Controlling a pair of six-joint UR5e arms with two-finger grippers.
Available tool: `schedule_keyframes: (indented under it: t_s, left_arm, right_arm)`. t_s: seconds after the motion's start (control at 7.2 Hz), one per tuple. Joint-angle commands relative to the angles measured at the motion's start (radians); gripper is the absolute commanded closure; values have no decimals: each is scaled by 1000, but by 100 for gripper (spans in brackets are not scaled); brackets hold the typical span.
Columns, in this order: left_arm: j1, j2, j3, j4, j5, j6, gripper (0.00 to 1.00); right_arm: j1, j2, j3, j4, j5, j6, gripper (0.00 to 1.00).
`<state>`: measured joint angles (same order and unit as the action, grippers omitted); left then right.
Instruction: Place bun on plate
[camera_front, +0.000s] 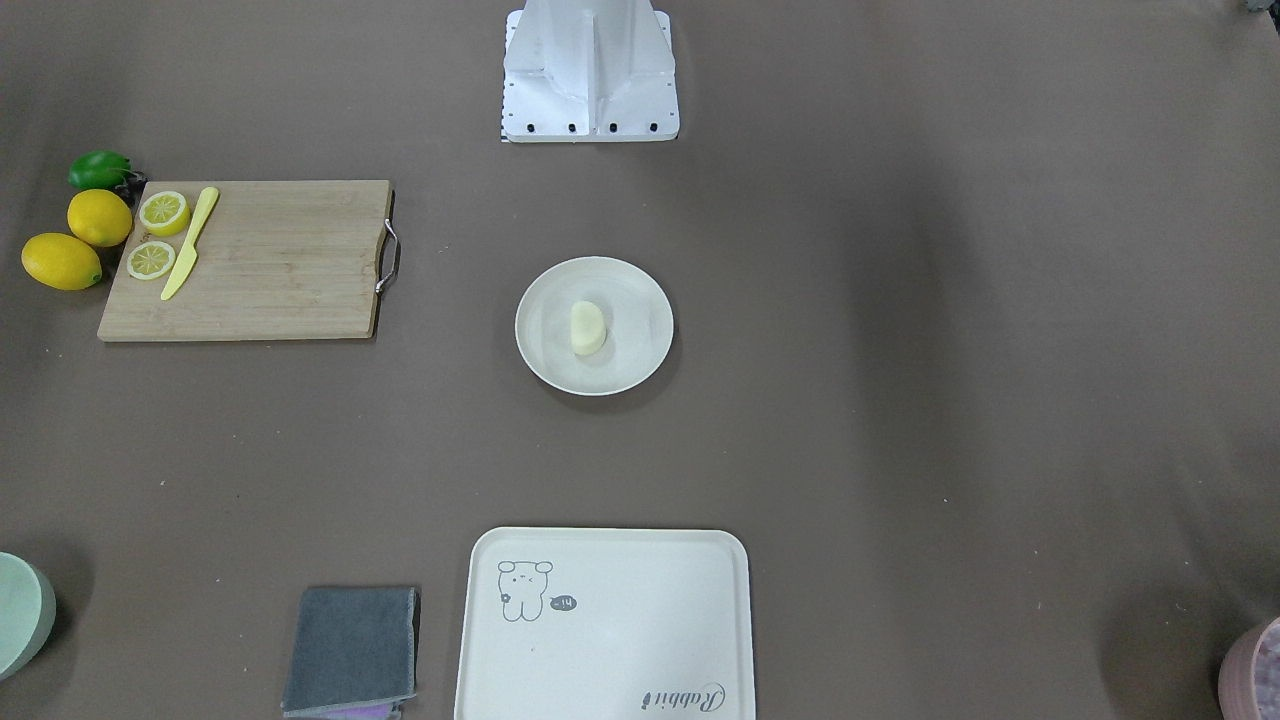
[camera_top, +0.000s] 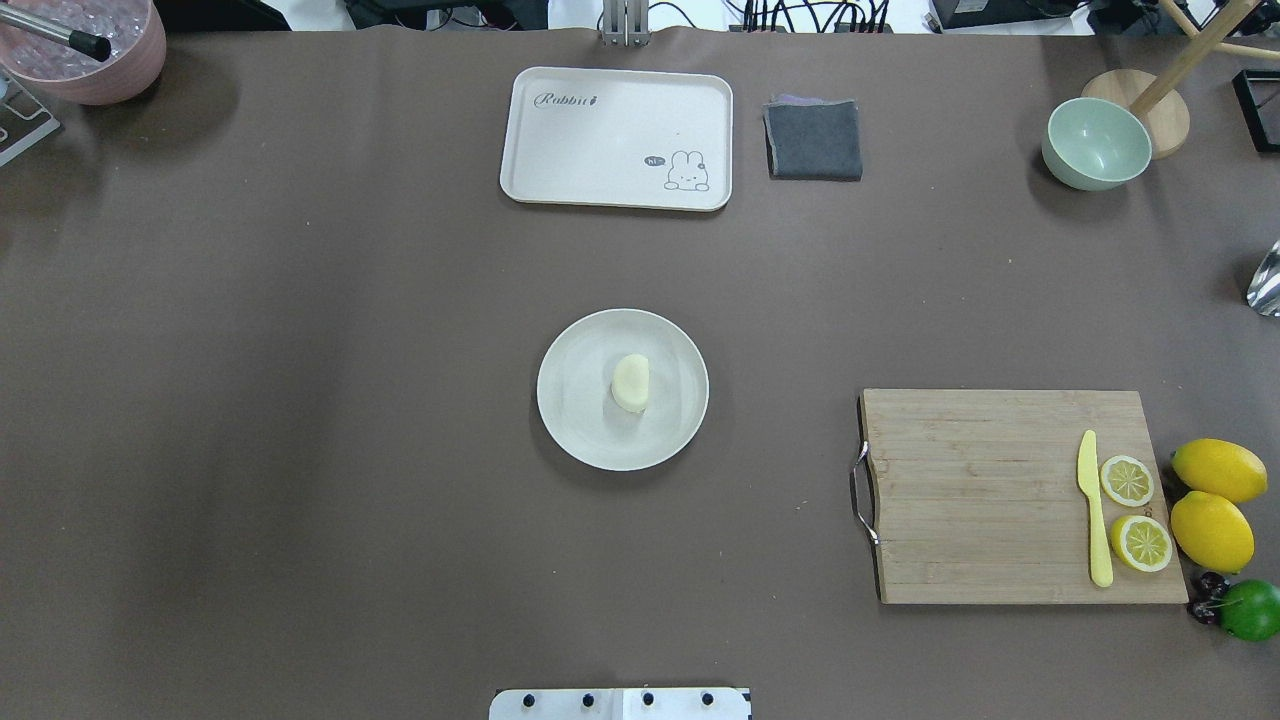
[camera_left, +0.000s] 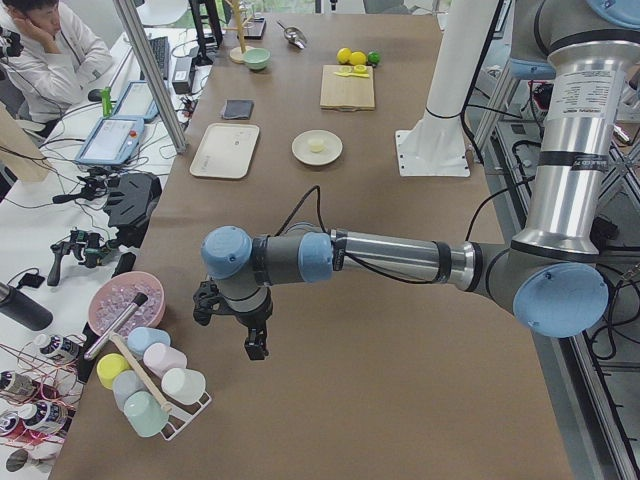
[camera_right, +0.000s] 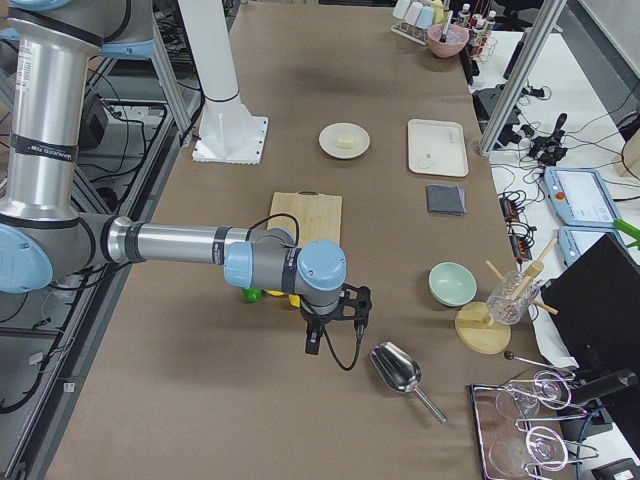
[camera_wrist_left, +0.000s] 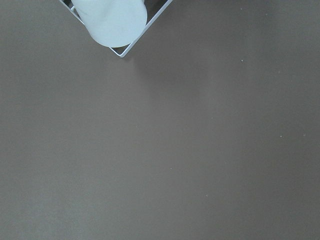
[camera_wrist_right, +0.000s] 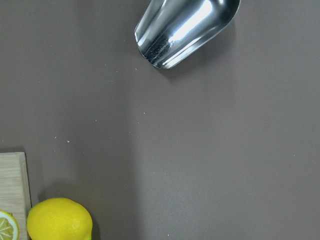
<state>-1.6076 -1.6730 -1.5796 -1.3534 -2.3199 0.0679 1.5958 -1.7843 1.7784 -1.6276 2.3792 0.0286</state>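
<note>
The pale cream bun (camera_front: 588, 328) (camera_top: 630, 382) lies on the round off-white plate (camera_front: 640, 300) (camera_top: 575, 400) at the table's middle, a little off its centre. Both also show small in the side views, the bun (camera_left: 317, 145) (camera_right: 346, 141) resting on the plate (camera_left: 335, 150) (camera_right: 328, 140). My left gripper (camera_left: 255, 348) hangs over the table's left end beside a cup rack, far from the plate. My right gripper (camera_right: 312, 345) hangs over the right end near a metal scoop. Each shows only in a side view, and is wide open.
A cream tray (camera_top: 615, 138) and a grey cloth (camera_top: 813, 140) lie beyond the plate. A wooden board (camera_top: 1000, 495) with lemon halves and a yellow knife (camera_top: 1093, 505) sits right, whole lemons (camera_top: 1215, 500) beside it. A green bowl (camera_top: 1095, 143), metal scoop (camera_wrist_right: 185, 30) and cup rack (camera_left: 150, 385) stand at the ends.
</note>
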Motion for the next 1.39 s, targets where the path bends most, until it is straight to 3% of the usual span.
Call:
schedule_keyframes:
  t_s: [0.0,0.56,1.25]
  left_arm:
    - [0,-1,-5,-1,1,1,2]
    - [0,9,-19,-27,49,1,2]
    - [0,28,-19,-58,47,-2,2]
  right_arm:
    - [1,-1,6,0,0,1,0]
    - [1,0,21,0,2,-1,0]
    - [1,2,49,2,2,-3,0]
